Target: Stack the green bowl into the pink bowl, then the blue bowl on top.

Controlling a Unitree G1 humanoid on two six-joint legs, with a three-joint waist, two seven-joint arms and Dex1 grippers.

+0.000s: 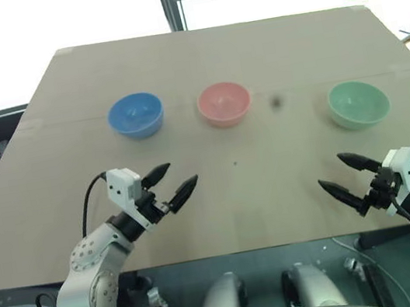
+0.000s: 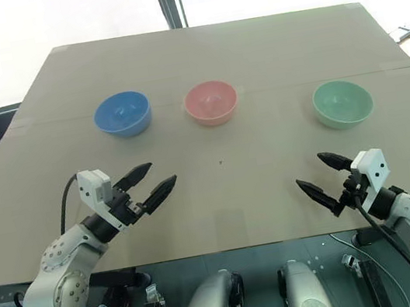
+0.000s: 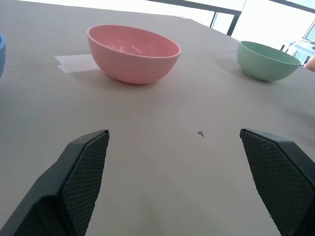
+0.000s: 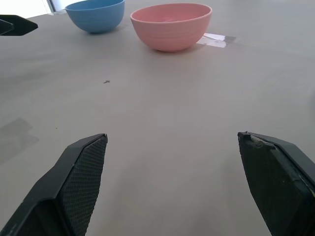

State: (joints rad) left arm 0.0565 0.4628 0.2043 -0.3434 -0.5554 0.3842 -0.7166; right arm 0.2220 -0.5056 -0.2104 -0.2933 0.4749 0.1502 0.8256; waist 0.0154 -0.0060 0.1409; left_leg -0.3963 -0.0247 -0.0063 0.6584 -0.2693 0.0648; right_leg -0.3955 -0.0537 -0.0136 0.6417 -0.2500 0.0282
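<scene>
Green bowl sits upright at the right of the surface, well apart from the central pink bowl and the blue bowl beyond. Right claw and left claw hover wide open, empty. Advice: grip the near rim, lift clear.

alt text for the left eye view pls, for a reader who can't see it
Three small round plastic bowls, blue, pink and pale green, stand apart in a row, none stacked, on a flat tan table. Nearer the camera, the left pincer and right pincer hover open, holding nothing.
</scene>
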